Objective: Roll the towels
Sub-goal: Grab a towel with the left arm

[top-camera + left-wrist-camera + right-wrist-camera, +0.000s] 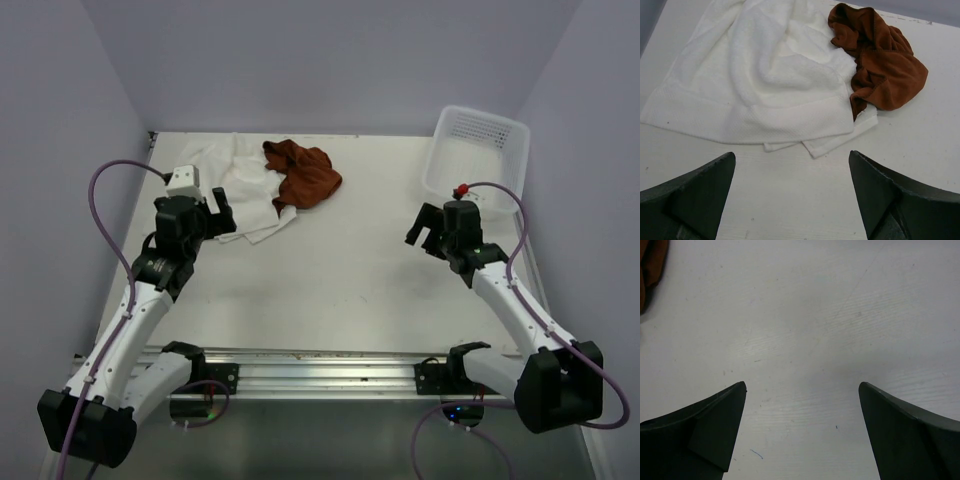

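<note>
From above, the white towel (250, 190) lies rumpled at the back left of the desk (340, 270), and the brown towel (305, 175) is bunched in a heap just to its right, overlapping its edge. The left arm (150, 290) holds its jaws wide apart and empty just beside the white towel's near left edge. The right arm (510, 300) hangs well apart from both cloths, in front of the basket (437, 150), its jaws likewise spread and gripping nothing. In the left wrist view the white towel (765, 75) lies straight ahead of the open jaws. Its hemmed near edge runs crosswise to them, a folded corner pokes out below it, and the brown towel (880, 65) sits ahead to the right, resting on the white one's right edge. In the right wrist view there is bare desk (815, 340) between the open jaws, with only a sliver of brown towel (650, 265) at the upper left corner. So the left arm is much the nearer. The white towel probably wants flattening along that crosswise edge first, while the brown heap shows no clear long axis yet.
</note>
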Controlling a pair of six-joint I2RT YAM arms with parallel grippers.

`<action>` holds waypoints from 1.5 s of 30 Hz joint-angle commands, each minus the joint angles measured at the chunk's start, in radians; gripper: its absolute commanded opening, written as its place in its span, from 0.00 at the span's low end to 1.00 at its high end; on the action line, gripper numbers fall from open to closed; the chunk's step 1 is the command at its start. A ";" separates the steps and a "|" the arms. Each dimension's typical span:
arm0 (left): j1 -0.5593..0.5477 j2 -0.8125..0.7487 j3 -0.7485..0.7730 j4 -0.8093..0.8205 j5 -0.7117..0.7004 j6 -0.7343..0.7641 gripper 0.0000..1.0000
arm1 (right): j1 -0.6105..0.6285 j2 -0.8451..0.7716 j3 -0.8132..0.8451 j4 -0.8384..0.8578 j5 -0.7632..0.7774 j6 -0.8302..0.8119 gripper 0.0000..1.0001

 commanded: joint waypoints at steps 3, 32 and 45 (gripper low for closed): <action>0.004 0.006 0.013 0.018 0.003 0.026 1.00 | 0.009 -0.023 0.005 0.019 0.022 0.040 0.99; 0.079 0.881 0.570 -0.057 0.051 -0.092 0.87 | 0.014 -0.153 -0.117 0.129 -0.306 -0.106 0.99; 0.185 1.175 0.735 -0.068 0.015 -0.069 0.42 | 0.017 -0.131 -0.128 0.157 -0.340 -0.093 0.99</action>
